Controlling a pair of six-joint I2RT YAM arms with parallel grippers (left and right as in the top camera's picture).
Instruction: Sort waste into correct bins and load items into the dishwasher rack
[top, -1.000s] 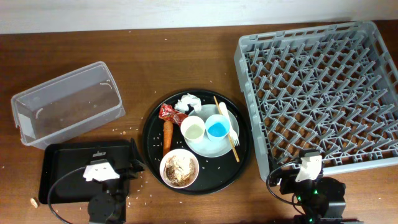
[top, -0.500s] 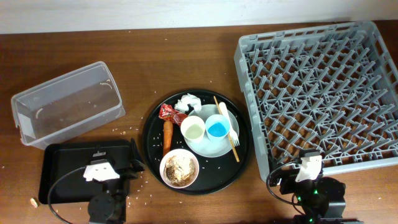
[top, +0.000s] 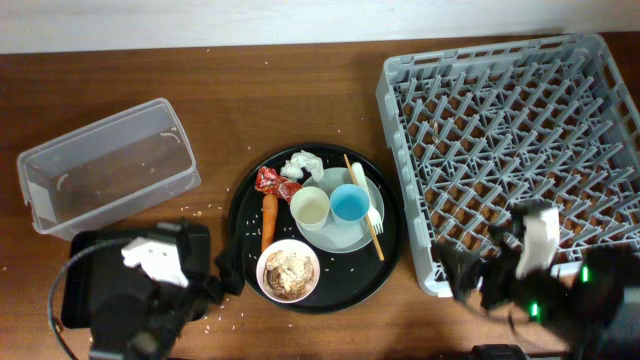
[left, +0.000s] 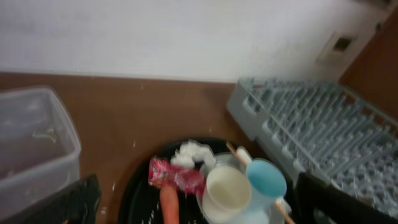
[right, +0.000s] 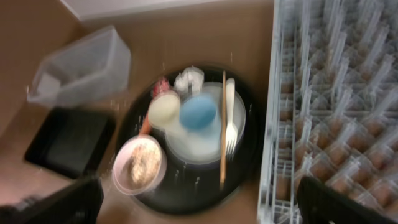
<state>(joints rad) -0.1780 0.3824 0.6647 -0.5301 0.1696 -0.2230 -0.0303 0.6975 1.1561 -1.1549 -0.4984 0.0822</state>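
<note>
One grey rack is set at the table's right side. A clear tub is placed at the left, and a shallow black tray in front of it is partly covered by the left arm. Both the left gripper and the right gripper are seen with fingers spread wide, nothing pinched. Between tub and rack a round tray is laid. On it a plate is loaded with a white cup, a blue cup, a wooden stick and a fork. Beside the plate are found a bowl of scraps, a carrot, a tissue and a wrapper.
</note>
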